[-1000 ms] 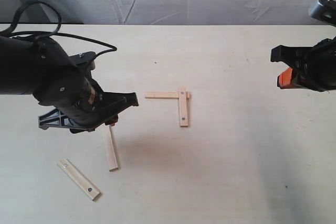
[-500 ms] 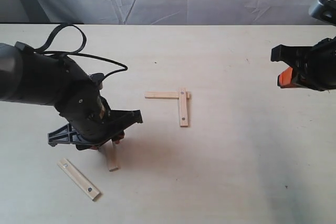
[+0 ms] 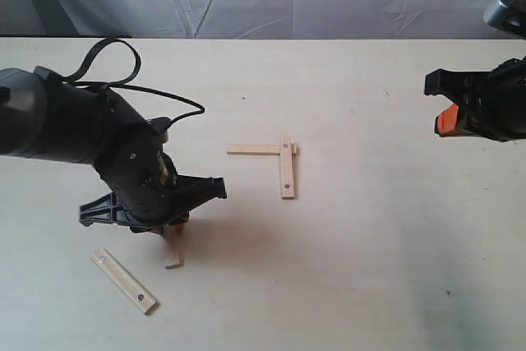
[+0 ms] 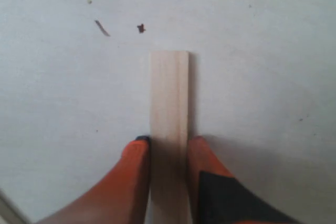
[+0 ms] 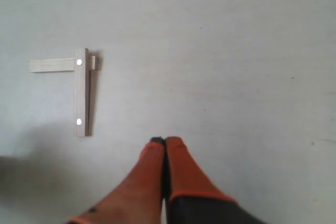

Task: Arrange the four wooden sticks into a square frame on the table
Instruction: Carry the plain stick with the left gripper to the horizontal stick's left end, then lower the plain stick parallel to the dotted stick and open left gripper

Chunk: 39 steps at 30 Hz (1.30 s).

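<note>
Four flat pale-wood slats [image 3: 286, 174] are catalogued: two lapped as a corner [image 3: 286, 150], one loose slat [image 3: 123, 280], one pinched slat [image 4: 169, 93] held by the left gripper [image 4: 169, 142] (presumably for placing), right gripper [image 5: 165, 142] clenched empty.

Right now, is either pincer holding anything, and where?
Left pincer grips a wooden stick across its long edges, back from its end. Right pincer is shut and empty.

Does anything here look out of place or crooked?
Nothing broken. Two sticks form a neat L; a third stick lies slanted, apart, at the exterior view's lower left, so it looks stray. The left gripper grips the fourth stick.
</note>
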### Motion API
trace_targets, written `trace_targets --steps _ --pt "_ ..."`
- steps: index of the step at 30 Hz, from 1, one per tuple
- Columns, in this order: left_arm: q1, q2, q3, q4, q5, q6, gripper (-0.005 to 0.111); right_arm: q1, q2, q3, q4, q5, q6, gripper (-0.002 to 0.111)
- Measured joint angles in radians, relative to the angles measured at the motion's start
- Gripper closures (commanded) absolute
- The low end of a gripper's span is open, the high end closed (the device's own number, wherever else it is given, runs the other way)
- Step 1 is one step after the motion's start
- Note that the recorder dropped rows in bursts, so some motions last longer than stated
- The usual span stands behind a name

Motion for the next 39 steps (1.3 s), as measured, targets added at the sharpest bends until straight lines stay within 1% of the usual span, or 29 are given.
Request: trace_targets --steps 2,4,8,12,15,22,26,39 --pt "0.000 -0.008 -0.034 -0.022 0.014 0.072 0.107 0.000 0.000 0.000 0.000 -0.002 0.000 0.108" --pt "0.000 -0.036 -0.098 -0.026 0.016 0.141 0.107 0.000 0.000 0.000 0.000 -0.002 0.000 0.108" --pt "0.000 -0.044 -0.259 -0.027 0.040 0.260 0.107 0.000 0.000 0.000 0.000 0.006 0.012 0.108" --pt "0.000 0.013 -0.367 -0.030 0.091 0.341 0.107 0.000 0.000 0.000 0.008 0.017 0.019 0.108" --pt "0.000 0.068 -0.413 -0.040 0.120 0.373 0.107 0.000 0.000 0.000 0.021 0.019 0.022 0.108" --pt "0.000 0.153 -0.438 -0.051 0.131 0.391 0.107 0.000 0.000 0.000 0.041 0.021 0.022 0.108" --pt "0.000 0.190 -0.438 -0.064 0.112 0.393 0.107 0.000 0.000 0.000 0.045 0.023 0.022 0.108" --pt "0.000 0.225 -0.438 -0.088 0.075 0.412 0.106 0.000 0.000 0.000 0.047 0.025 0.022 0.108"
